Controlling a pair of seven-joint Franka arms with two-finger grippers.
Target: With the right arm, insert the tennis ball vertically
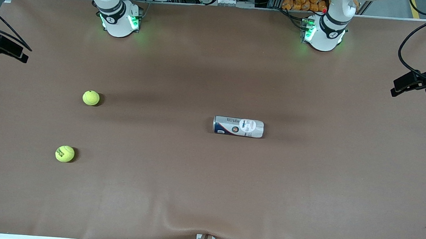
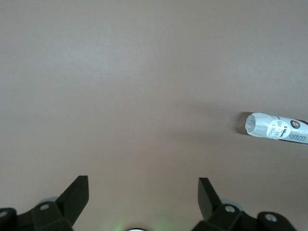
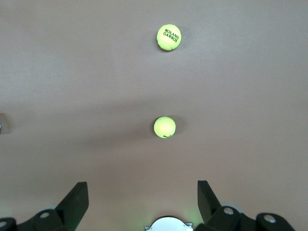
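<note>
**End Effectors Open and Raised; Can Lying on Its Side**

Right end effector (image 3: pixel 143 192) hangs high over the worktop (image 1: pixel 207 195) near the right arm's base, fingers spread wide and holding nothing. Left end effector (image 2: pixel 143 190) is likewise spread and empty, waiting over the left arm's end.

Two tennis balls lie toward the right arm's end of the worktop: the plain ball (image 1: pixel 91 97) closer to the base edge, the printed ball (image 1: pixel 65 154) closer to the front edge. In the right wrist view the plain ball (image 3: pixel 164 127) sits directly ahead of the fingers, so it is judged the easier pick.

The ball can (image 1: pixel 238 127) lies on its side near the worktop centre, long axis parallel to the front edge. Its open mouth appears to face the left arm's end (image 2: pixel 252 124). Vertical insertion would require the can upright first; the left arm is nearer to it.
</note>
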